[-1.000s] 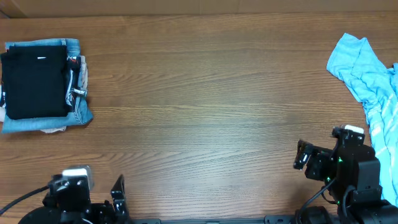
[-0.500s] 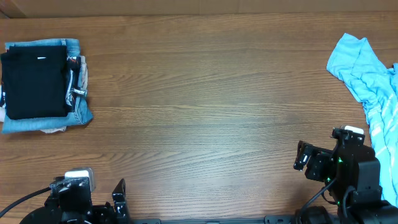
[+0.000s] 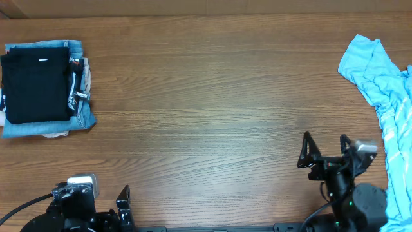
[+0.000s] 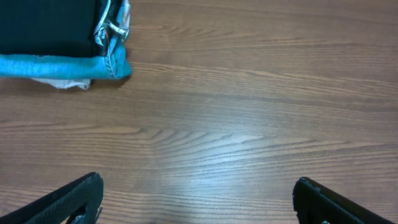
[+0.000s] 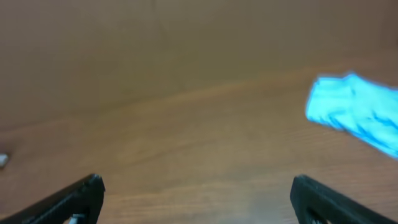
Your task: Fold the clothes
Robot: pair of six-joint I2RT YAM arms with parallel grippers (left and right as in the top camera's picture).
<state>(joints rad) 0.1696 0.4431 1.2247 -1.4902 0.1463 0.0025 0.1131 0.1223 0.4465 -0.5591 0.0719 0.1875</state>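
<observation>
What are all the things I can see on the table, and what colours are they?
Black T-shirt: one, black, folded, on top of the pile at the far left.
Jeans: one, light blue, folded under the T-shirt.
Other clothes in the pile: only edges showing, black, white and pale; count unclear.
Blue shirt: one, bright light blue, crumpled, right edge of the table.
Table: one, brown wood.
Left claw: black, open, empty, near left.
Right claw: black, open, empty, near right.
</observation>
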